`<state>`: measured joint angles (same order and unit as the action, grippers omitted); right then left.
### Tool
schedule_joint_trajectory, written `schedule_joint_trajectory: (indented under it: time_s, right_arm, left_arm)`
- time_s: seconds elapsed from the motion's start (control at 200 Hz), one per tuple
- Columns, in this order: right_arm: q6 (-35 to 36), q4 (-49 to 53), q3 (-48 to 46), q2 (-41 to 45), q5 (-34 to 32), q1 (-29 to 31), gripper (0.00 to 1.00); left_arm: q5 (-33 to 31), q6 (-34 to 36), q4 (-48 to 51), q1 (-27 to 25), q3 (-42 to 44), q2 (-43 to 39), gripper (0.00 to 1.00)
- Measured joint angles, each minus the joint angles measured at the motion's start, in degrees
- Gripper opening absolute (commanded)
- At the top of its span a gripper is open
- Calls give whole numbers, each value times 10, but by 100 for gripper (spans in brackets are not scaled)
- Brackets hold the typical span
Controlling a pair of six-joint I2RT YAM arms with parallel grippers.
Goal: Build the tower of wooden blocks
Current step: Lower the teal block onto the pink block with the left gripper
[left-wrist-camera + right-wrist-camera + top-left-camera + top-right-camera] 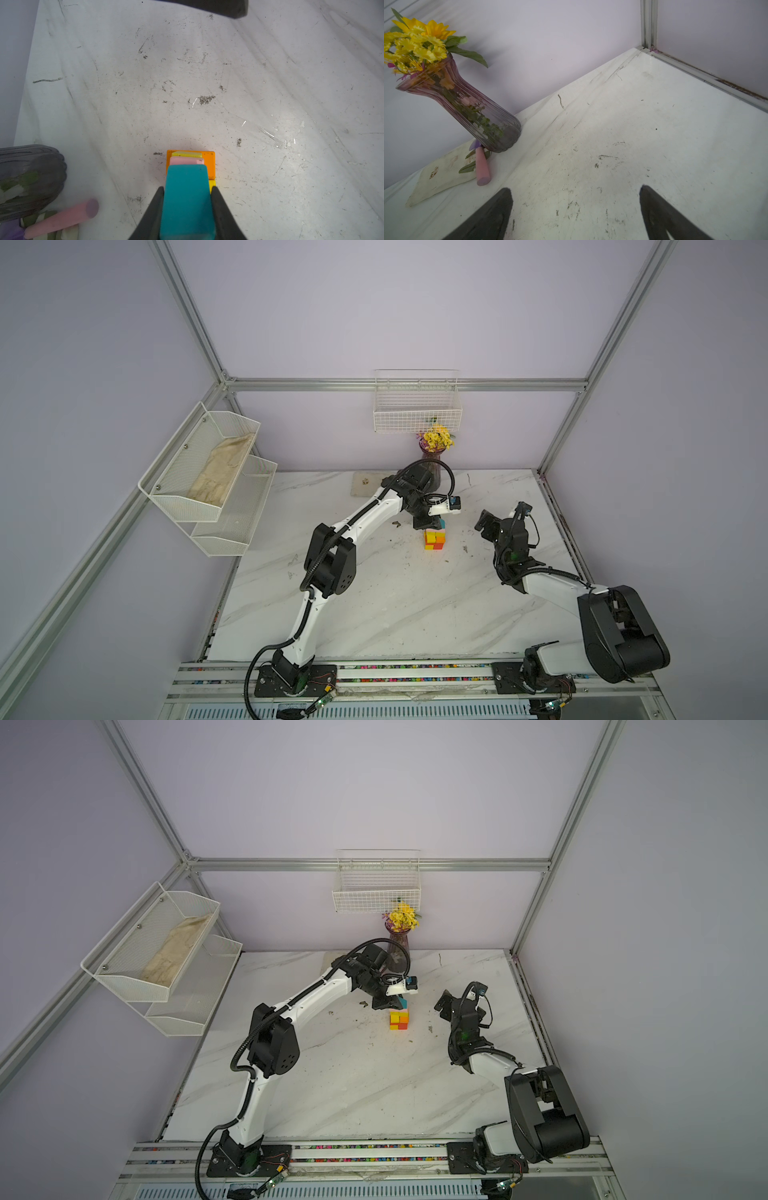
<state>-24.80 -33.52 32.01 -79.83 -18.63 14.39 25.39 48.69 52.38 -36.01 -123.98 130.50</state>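
Note:
The tower (434, 540) (399, 1020) stands mid-table in both top views, a short stack of yellow, orange and red wood blocks. My left gripper (432, 523) (187, 188) hangs over it, shut on the teal piece (187, 199) (442, 524). In the left wrist view a pink block (186, 161), a yellow block (187, 154) and an orange block (208, 164) lie right under the teal piece; whether they touch it I cannot tell. My right gripper (484, 521) (575, 188) stands open to the right of the tower, nothing between its fingers.
A purple glass vase (432, 462) (467, 108) with yellow flowers stands behind the tower. At its foot lie a pink cylinder (482, 168) (62, 218) and a flat white pad (440, 176). A wire basket (417, 410) hangs on the back wall, a mesh shelf (208, 472) on the left frame.

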Motion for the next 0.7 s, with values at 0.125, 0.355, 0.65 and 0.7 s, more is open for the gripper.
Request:
schedule_joint_trajectory:
  time_s: [0.125,0.355,0.65,0.7]
  right_arm:
    - [0,0,0,0,0,0,97]
    - [0,0,0,0,0,0,97]
    - [0,0,0,0,0,0,97]
    - [0,0,0,0,0,0,97]
  left_arm:
    - [0,0,0,0,0,0,0]
    - [0,0,0,0,-1,5,2]
    - [3,0,0,0,-11,16,8]
    - [3,0,0,0,-11,16,10]
